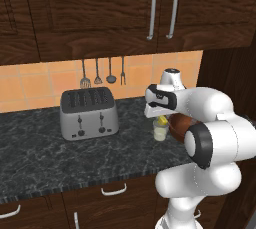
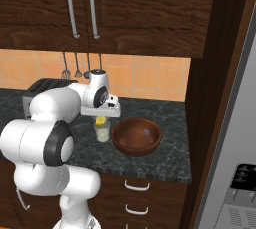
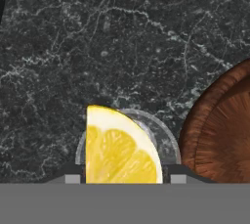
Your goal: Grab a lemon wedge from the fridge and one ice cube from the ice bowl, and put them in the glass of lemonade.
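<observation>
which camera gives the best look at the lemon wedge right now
The hand view: the lemon wedge shows large, pulp segments visible, between the gripper tips over the glass of lemonade. Both base views show just a small yellow spot at the glass's mouth.

glass of lemonade (image 2: pixel 103 132): on the counter (image 2: pixel 165 158), just left of the ice bowl (image 2: pixel 136 136)
lemon wedge (image 3: pixel 119 147): right above the glass
toaster (image 1: pixel 89 113): further left

The bright yellow lemon wedge (image 3: pixel 119 149) sits right over the mouth of the small clear glass of lemonade (image 2: pixel 102 132), which stands upright on the dark table just beside the wide reddish-brown ice bowl (image 2: pixel 136 137), with the light-grey fridge (image 2: pixel 235 163) well apart at the right.
</observation>
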